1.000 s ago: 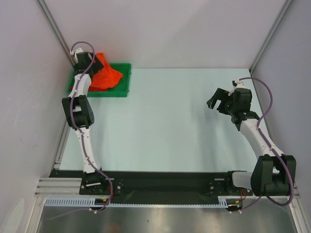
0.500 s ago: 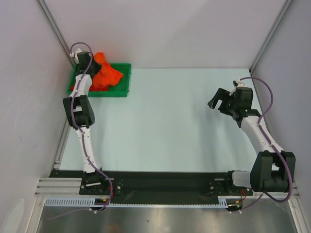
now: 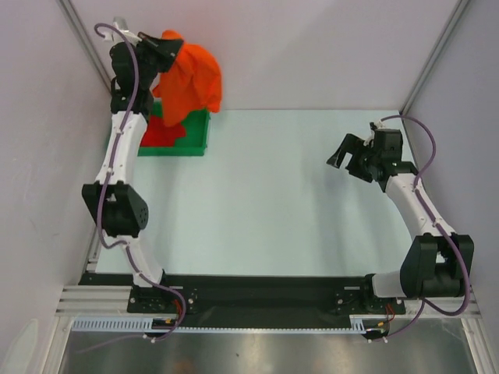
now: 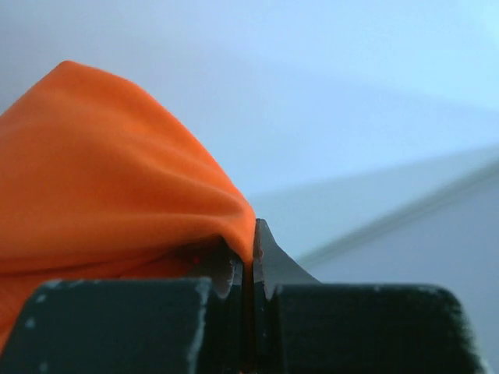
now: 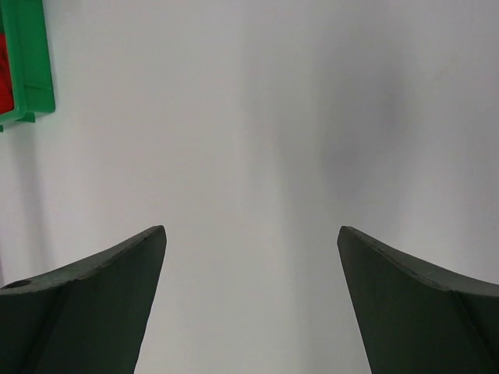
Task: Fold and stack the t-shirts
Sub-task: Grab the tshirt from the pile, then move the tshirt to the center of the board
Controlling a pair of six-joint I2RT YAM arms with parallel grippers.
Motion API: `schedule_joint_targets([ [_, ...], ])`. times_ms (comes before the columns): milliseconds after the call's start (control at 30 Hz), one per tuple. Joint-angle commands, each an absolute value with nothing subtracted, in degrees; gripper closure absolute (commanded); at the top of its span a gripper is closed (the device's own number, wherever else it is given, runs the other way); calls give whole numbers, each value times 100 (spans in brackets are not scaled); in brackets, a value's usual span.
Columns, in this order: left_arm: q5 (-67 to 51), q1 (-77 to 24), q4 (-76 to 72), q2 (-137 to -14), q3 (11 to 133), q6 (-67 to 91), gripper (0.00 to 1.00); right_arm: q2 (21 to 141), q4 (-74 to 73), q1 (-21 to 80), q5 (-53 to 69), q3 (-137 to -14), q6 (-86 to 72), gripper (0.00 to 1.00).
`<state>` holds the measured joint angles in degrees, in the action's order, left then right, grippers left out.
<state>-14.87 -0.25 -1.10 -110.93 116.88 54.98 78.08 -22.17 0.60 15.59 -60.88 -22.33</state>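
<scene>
One orange tee (image 3: pixel 193 82) is pinched in the closed left gripper (image 3: pixel 164 47) and is hung lengthwise above the tray (image 3: pixel 199 142); the red tee (image 3: pixel 160 134) is seen inside it. The right gripper (image 3: pixel 349 154), held wide open, is kept well apart from the tray.

- A robotics lab — a closed test cell built round a pale bench (image 3: pixel 257 195).
- Plain white wall panels (image 3: pixel 273 54) shut it in from 9 through 12 to 3 o'clock, joined by bare aluminium posts (image 3: pixel 87 47) at 11 and 1.
- At 6 o'clock a black base plate (image 3: pixel 265 292) lies beside a slotted rail (image 3: pixel 257 327). The left arm (image 3: pixel 125 140) and right arm (image 3: pixel 413 206) are bolted there at 7 and 5.
- Exposed purple cables (image 3: pixel 431 160) loop along both arms.
- Each arm carries a two-finger tool: the left end effector (image 3: pixel 170 48) at 11, the right end effector (image 3: pixel 343 156) at 3.
- Props — a green plastic tray (image 3: pixel 199 140) at 10 o'clock, and an orange t-shirt (image 3: pixel 195 78) pinched in the left end effector above it.
</scene>
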Motion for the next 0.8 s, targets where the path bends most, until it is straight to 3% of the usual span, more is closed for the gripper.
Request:
schedule_joint_targets([
  [0,-1811,-631,-91,-10074,11356,5459,100,7936,-2768,255,1696,-6539,-2487,0],
  [167,-1609,-1475,491,-8879,9768,4677,99,7805,-3032,483,1845,-6609,-2496,0],
  [233,-1635,-1555,571,-8275,8386,4641,92,7665,-3128,536,1889,-6522,-2470,0],
  [333,-1127,-1530,895,-7553,6600,4457,57,7498,-3374,597,2003,-6381,-2330,1],
  [367,-968,-1486,1044,-7089,6261,4299,34,7462,-3453,606,2117,-6346,-2268,0],
  [400,-758,-1459,1455,-6840,6006,3898,25,7445,-3524,641,2162,-6267,-2207,0],
  [467,-344,-1441,1914,-6288,5521,3474,20,7366,-3700,694,2232,-6153,-2040,0],
  [600,-220,-1450,2400,-5636,4940,3094,21,7426,-3744,843,2320,-5854,-1925,0],
  [767,-519,-1756,1961,-6142,5096,3015,24,7935,-3849,1177,2698,-5862,-1907,5],
])
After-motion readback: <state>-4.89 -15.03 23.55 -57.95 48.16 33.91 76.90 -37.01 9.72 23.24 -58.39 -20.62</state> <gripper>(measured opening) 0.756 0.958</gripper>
